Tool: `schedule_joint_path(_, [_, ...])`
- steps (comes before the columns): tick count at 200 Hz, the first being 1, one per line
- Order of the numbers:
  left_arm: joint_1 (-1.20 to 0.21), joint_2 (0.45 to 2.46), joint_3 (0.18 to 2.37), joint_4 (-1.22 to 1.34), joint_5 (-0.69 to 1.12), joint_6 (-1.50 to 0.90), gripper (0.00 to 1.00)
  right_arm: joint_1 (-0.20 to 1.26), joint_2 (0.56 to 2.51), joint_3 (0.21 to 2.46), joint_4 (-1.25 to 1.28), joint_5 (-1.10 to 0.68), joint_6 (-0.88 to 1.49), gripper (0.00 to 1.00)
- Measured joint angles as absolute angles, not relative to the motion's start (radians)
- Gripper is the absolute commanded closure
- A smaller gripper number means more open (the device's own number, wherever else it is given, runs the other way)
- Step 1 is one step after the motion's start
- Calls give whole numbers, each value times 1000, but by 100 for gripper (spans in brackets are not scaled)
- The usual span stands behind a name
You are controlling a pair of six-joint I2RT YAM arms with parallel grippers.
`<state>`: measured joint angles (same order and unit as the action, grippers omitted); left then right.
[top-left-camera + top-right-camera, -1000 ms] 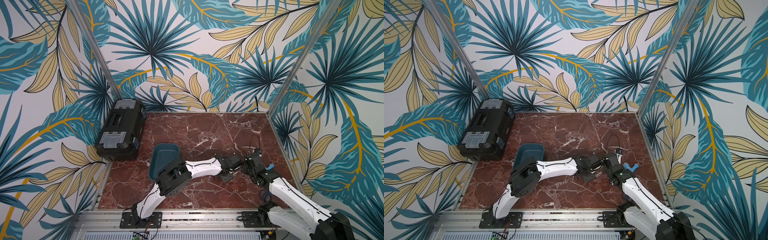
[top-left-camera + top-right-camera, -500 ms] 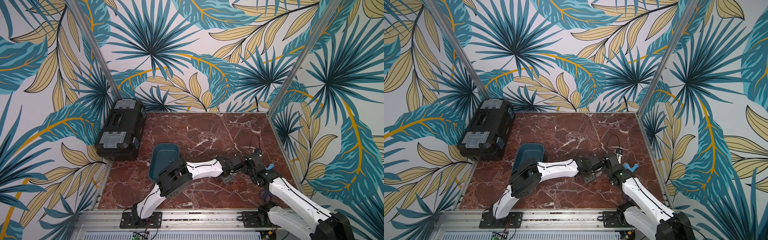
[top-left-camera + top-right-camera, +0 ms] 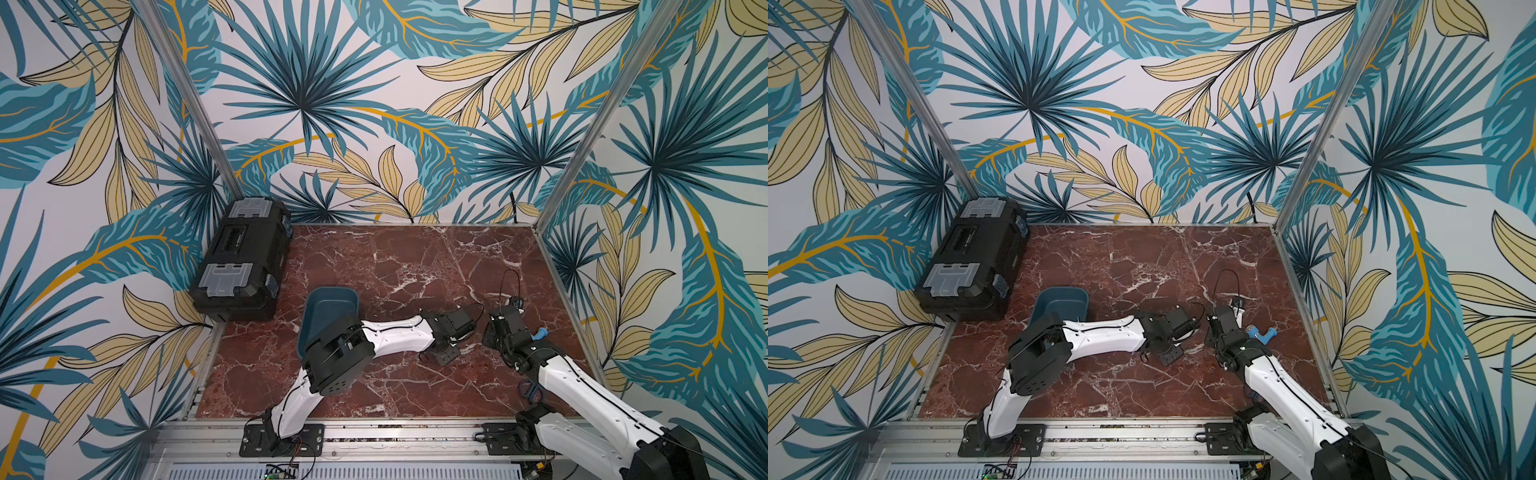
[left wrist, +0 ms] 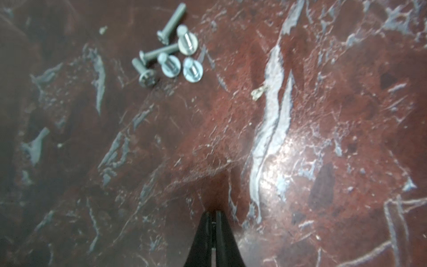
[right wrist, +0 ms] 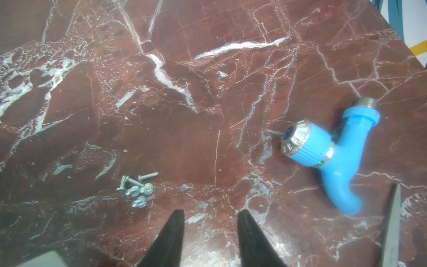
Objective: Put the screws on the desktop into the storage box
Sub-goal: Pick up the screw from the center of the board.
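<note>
Six small silvery metal screws (image 4: pixel 187 44) lie in a tight cluster on the reddish-brown, white-veined marble-patterned bench (image 3: pixel 415 266). Three rest on their sides, three stand on their broad heads, and several touch one another. In both top views they are too small for us to make out. Both wrist views show the cluster, so we place it in the right half of the bench, where the white left arm (image 3: pixel 395 334) and the white right arm (image 3: pixel 582 386) bring their black wrists close together.

The left gripper (image 4: pixel 213 215) points down at bare marble, apart from the screws (image 5: pixel 146 188). Its two black fingers (image 4: pixel 203 235) are pressed together at the tips; whether anything is caught between them we cannot tell. The right gripper (image 5: pixel 210 222) has its black fingers (image 5: pixel 171 233) spread, with bare bench showing between them. The cluster lies near the tips, off the line between them.

The shallow dark teal-blue plastic storage box with rounded corners (image 3: pixel 332 301) sits left of the bench's centre, well apart from the screws. Its near end is hidden behind the left arm's black elbow (image 3: pixel 336 361). To its left, against the left wall (image 3: pixel 124 270), stands a large black toolbox with grey latches (image 3: pixel 241 266). A bright blue plastic tap with a ribbed knob and a metal thread (image 5: pixel 309 145) lies on its side to the right of the right arm's wrist, near the right wall (image 3: pixel 665 291).
</note>
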<state>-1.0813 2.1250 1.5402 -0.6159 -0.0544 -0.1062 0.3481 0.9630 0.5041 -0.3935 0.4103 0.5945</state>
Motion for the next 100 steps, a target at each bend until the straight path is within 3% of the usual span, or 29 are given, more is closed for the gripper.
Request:
schedule_joint_path(53, [-1027,2003,1443,-626,5,-170,100,348,961,504,-393,410,595,57])
schedule_joint_path(100, [-937,1752,1362,-631,26,-218,100,348,961,504,-393,410,595,57])
